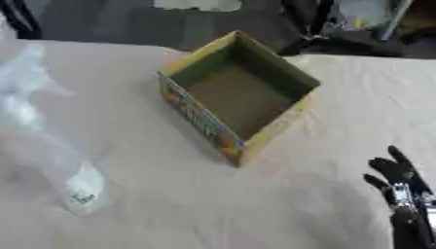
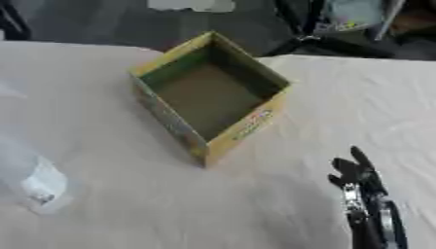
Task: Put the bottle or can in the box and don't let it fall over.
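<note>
Bottle (image 1: 51, 155) — clear plastic, standing blurred at the left edge of the tabletop (image 1: 213, 204), well apart from the box | box (image 1: 238, 95) open, nothing visible inside | step: not yet picked up — next move calls for a reach and an upright grasp | right hand (image 1: 400, 182) lower right, fingers (image 1: 398, 154) straight, holding nothing | left hand unseen

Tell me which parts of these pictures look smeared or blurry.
Left eye view: the clear bottle is a long motion-smeared streak. Right eye view: only its blurred end shows at the left edge; the box and right hand read soft but recognizable.
</note>
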Available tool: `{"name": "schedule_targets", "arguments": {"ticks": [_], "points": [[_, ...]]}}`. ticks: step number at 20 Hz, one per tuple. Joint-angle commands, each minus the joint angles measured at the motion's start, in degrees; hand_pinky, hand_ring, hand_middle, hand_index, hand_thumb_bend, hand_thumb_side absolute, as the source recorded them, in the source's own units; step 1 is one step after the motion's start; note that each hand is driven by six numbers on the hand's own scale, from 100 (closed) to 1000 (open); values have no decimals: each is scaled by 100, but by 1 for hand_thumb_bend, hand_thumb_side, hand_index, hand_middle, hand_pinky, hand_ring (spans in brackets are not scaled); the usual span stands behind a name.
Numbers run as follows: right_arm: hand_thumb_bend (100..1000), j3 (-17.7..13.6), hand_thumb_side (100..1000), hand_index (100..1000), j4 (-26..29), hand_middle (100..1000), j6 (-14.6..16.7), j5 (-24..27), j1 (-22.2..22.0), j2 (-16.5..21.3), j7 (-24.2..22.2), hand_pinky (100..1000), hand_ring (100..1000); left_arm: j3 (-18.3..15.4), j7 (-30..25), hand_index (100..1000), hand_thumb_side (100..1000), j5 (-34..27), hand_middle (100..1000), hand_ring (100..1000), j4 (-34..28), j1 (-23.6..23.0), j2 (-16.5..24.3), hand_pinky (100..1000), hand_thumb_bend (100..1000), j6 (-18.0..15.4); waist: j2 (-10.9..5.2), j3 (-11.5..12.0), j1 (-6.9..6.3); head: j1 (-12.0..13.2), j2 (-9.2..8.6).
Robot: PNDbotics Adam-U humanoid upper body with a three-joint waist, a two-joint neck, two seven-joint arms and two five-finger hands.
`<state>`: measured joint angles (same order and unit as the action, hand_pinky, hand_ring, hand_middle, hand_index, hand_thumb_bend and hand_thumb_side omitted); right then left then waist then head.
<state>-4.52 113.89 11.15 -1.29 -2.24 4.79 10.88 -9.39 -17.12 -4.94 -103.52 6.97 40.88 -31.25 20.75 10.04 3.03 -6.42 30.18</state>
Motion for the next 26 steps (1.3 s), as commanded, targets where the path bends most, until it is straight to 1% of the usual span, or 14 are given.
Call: {"name": "schedule_targets", "arguments": {"ticks": [1,8,16,26], "points": [[100,-34,718,754,70,1000,69,-22,-26,50,3,818,887,-74,-32,948,821,-32,1000,1000,-110,-13,186,1000,581,9,-143,12,-21,31,79],[100,-48,714,753,70,1000,128,-18,-53,54,20,817,887,-101,-44,947,821,-14,1000,1000,-113,-73,180,1000,581,6,-163,45,-10,-1,21],[100,-62,720,753,70,1000,101,-4,-37,63,29,817,886,-101,-62,948,820,49,1000,1000,-98,-86,172,1000,577,16,-159,75,-23,3,-20],[100,-51,728,752,70,1000,39,3,-14,54,27,816,883,40,-99,951,813,208,1000,1000,121,177,247,1000,552,127,-148,73,-27,94,-74]]}}
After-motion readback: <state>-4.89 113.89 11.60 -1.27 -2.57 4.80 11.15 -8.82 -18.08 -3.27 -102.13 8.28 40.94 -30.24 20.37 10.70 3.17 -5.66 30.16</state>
